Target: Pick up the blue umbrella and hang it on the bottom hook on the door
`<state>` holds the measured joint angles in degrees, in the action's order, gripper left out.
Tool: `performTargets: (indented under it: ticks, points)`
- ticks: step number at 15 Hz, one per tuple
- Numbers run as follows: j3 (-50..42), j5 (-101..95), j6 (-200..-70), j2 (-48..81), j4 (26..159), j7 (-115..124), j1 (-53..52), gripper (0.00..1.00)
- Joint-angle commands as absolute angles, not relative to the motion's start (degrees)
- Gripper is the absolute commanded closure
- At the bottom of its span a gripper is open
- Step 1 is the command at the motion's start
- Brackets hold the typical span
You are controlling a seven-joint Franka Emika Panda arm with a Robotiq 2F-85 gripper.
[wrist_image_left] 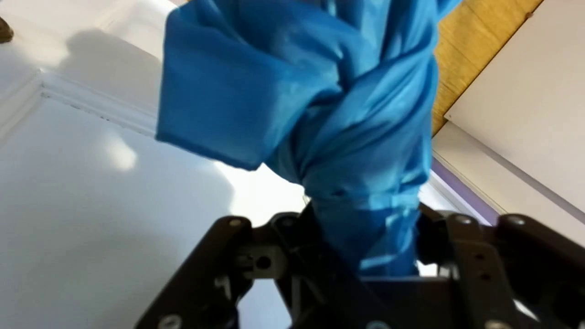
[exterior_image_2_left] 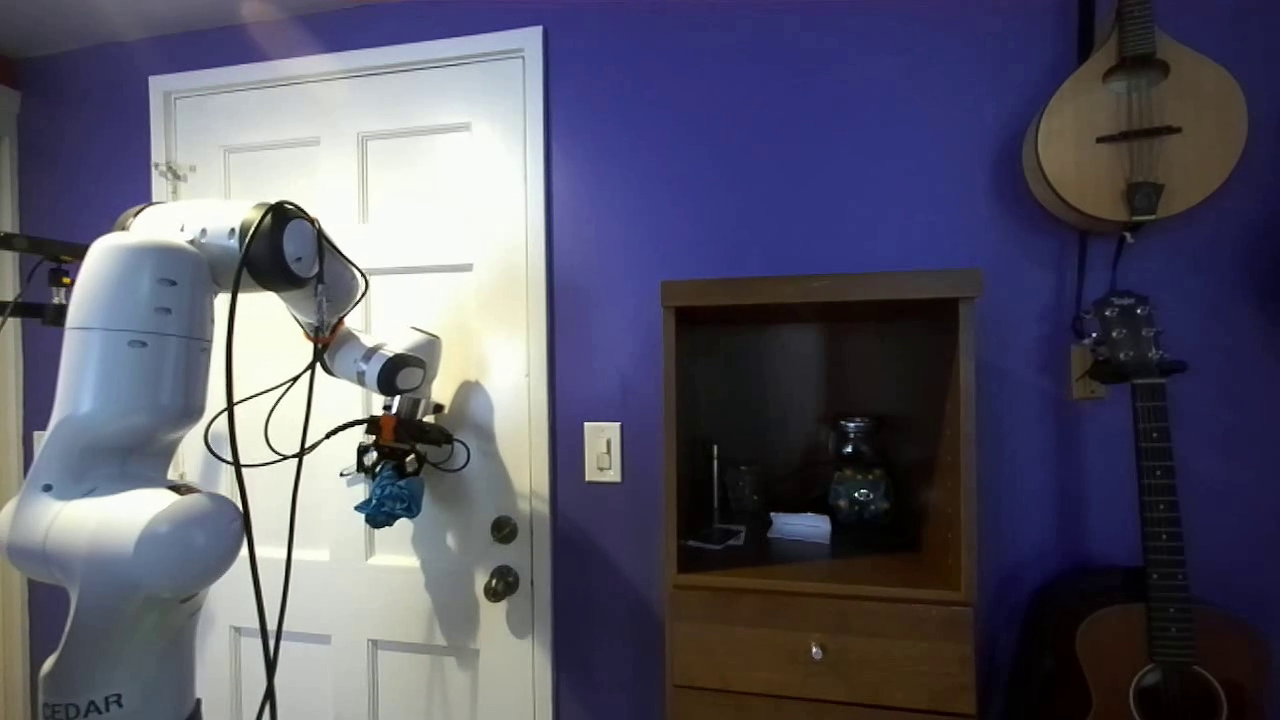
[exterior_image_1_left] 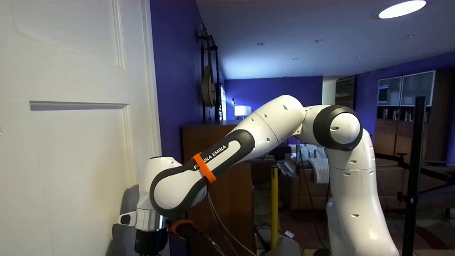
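Note:
The blue umbrella (wrist_image_left: 356,114), a bundle of folded, crumpled cloth, fills the upper middle of the wrist view. My gripper (wrist_image_left: 365,224) is shut on its narrow end, one black finger on each side. In an exterior view the umbrella (exterior_image_2_left: 390,497) hangs below the gripper (exterior_image_2_left: 392,462), in front of the white panelled door (exterior_image_2_left: 430,200). An exterior view shows the door (exterior_image_1_left: 81,78) close beside the wrist; the fingers and umbrella are below that picture's edge. The bottom hook cannot be made out in any view.
A door knob (exterior_image_2_left: 501,583) and a deadbolt (exterior_image_2_left: 503,530) stick out below and right of the umbrella. Loose black cables (exterior_image_2_left: 240,350) loop around the arm. A brown wooden cabinet (exterior_image_2_left: 820,290) stands right of the door. Behind the arm is a yellow pole (exterior_image_1_left: 274,206).

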<state>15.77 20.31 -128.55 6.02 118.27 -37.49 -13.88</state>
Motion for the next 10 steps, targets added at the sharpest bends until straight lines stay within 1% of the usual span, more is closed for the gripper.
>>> performTargets:
  ticks: [1,5,9,10]
  points:
    - [16.54,24.65,-130.13,8.64,114.41,-37.5,-13.32,0.91]
    - [17.64,29.57,-130.79,9.37,112.67,-35.49,-13.54,0.91]
    - [17.41,24.79,-129.4,9.58,112.82,-26.23,-14.57,0.91]
    - [17.84,26.97,-130.6,9.0,113.94,-31.16,-13.71,0.91]
